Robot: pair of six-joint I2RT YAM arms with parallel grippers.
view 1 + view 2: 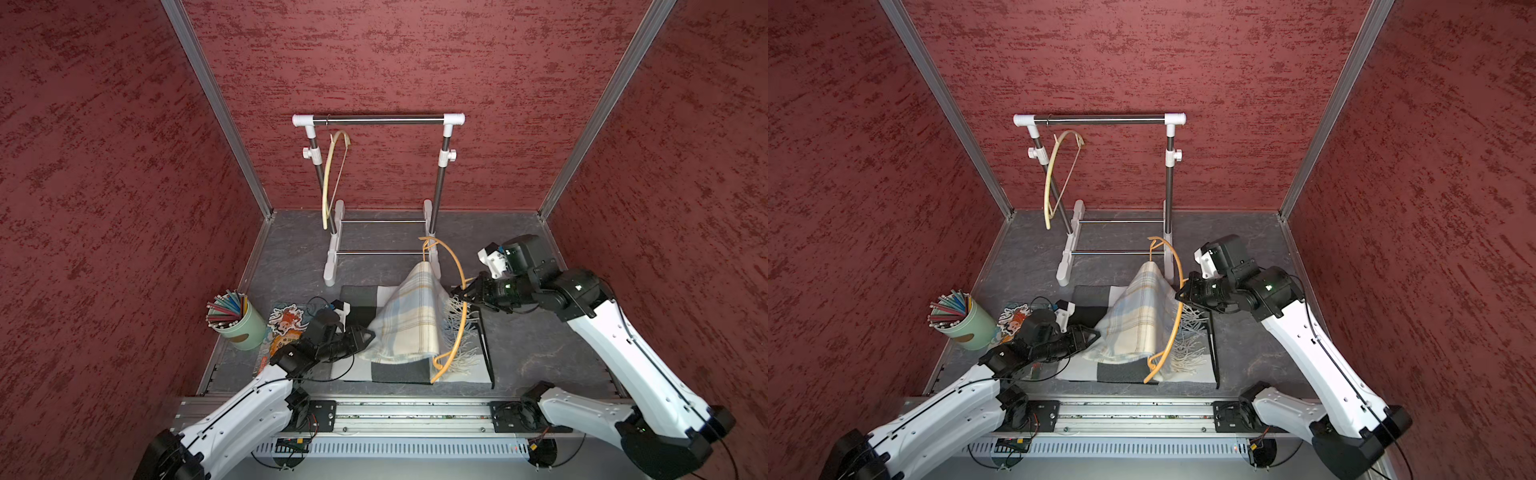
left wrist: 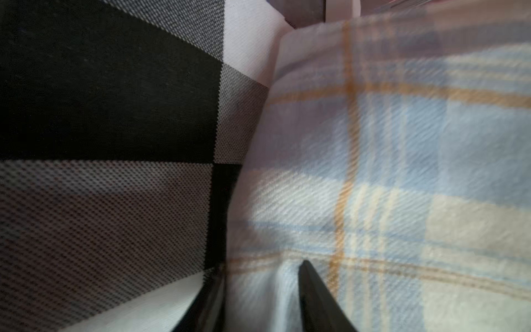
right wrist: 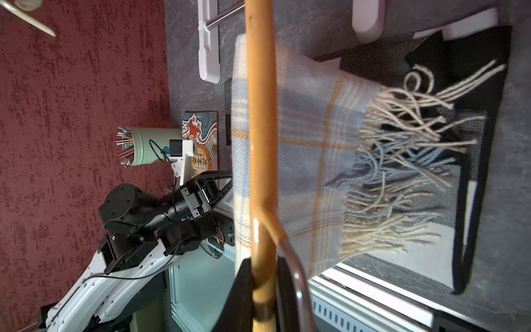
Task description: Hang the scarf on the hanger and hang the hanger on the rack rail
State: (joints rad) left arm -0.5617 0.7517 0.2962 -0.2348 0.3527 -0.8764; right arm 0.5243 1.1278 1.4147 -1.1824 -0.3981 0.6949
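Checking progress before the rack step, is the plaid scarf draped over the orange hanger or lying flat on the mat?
Draped: the plaid scarf hangs over the orange hanger, peaked along its bar, fringe dangling.

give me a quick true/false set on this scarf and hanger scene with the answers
1. The right gripper is shut on the orange hanger. True.
2. The scarf lies flat, clear of any hanger. False: it is draped over the orange hanger.
3. A pale hanger hangs on the rack. True.
4. The cup is empty. False: it is full of coloured sticks.
5. The orange hanger hangs on the rack. False: the right gripper holds it in front of the rack.
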